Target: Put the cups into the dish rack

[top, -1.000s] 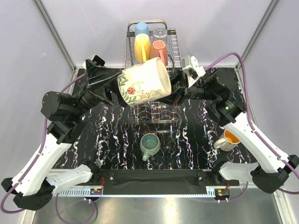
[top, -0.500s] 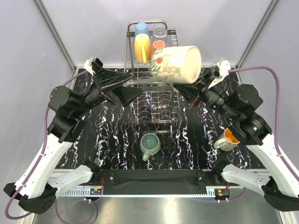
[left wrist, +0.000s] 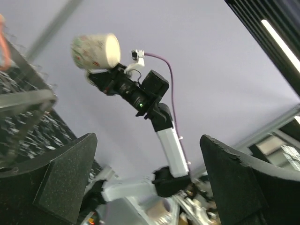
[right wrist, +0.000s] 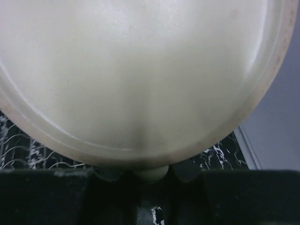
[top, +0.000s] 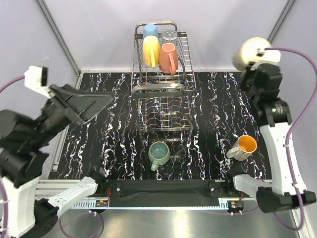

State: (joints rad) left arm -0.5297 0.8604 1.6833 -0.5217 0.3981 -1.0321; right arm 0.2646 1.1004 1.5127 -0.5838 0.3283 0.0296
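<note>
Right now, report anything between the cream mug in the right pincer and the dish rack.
Nothing visible does. The right pincer holds the cream mug raised to the right of the dish rack, with open air between. The open left pincer is far left.

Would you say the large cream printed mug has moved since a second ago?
Yes: the cream mug, in the right hand, swung from above the chrome wire dish rack to well right of it.

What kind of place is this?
Probably a robot test cell, not a kitchen: plain walls on a metal frame, left arm and right arm fixed to a black marbled table, a dish rack.
</note>
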